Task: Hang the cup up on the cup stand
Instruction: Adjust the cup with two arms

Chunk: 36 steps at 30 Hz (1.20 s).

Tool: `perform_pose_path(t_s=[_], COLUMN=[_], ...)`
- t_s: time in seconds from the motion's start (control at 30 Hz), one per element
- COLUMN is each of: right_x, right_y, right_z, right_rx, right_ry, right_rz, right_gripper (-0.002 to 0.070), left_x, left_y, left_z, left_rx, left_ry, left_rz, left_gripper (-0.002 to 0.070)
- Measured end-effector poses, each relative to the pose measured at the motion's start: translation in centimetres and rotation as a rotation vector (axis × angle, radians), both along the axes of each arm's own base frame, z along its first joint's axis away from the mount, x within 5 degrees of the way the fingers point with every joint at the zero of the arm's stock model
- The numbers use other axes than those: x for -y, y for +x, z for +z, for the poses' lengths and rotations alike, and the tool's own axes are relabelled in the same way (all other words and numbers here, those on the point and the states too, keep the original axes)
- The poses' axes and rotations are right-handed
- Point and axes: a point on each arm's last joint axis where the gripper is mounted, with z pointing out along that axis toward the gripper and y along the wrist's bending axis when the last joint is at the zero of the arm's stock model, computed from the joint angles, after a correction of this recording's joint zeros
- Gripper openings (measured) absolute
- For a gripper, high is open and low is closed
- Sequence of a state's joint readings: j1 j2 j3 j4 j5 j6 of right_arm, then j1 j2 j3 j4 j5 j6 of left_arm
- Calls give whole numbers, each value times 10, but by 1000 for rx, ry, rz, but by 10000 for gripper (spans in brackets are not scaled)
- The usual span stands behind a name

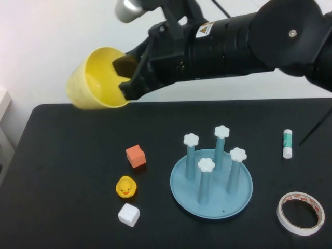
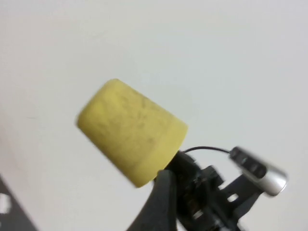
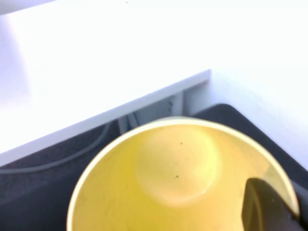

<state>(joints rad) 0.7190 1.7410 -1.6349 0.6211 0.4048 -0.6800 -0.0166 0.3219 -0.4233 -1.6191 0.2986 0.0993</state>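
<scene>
My right gripper (image 1: pixel 126 78) holds the yellow cup (image 1: pixel 96 78) in the air above the table's far left, mouth tilted toward the camera. It is shut on the rim, one finger inside and one outside. The right wrist view looks into the cup (image 3: pixel 168 178), with the inner finger (image 3: pixel 267 204) against the wall. The left wrist view shows the cup's outside (image 2: pixel 130 130) and the right gripper (image 2: pixel 168 175) on it. The cup stand (image 1: pixel 187 194), a light-blue dish with blue posts and white flower caps, stands at centre right, below and right of the cup. My left gripper is out of view.
On the black table are an orange cube (image 1: pixel 136 156), a small yellow duck (image 1: pixel 126 187) and a white cube (image 1: pixel 128 215), all left of the stand. A glue stick (image 1: pixel 288 143) and a tape roll (image 1: pixel 300 213) lie at the right.
</scene>
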Motion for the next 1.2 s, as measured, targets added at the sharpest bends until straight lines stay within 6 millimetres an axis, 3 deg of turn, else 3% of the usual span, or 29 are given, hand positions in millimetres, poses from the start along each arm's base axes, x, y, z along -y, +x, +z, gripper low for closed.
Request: perform_pose_path(t_s=[0.5, 0.6, 1.03, 1.2], right_x=[-55, -58, -64, -64], right_y=[-81, -86, -103, -106], right_z=[35, 37, -1, -2], right_rx=[182, 192, 68, 97], right_ry=[223, 252, 314, 315], right_rz=[367, 390, 474, 511], right_gripper=[17, 18, 17, 17], left_x=[-1, -3, -5, -5], left_y=[0, -2, -1, -1], left_z=[3, 5, 6, 6], left_rx=[-32, -32, -36, -21], left_ry=[-173, -221, -239, -189], left_rz=[-26, -12, -2, 18], left_gripper=[688, 688, 686, 606])
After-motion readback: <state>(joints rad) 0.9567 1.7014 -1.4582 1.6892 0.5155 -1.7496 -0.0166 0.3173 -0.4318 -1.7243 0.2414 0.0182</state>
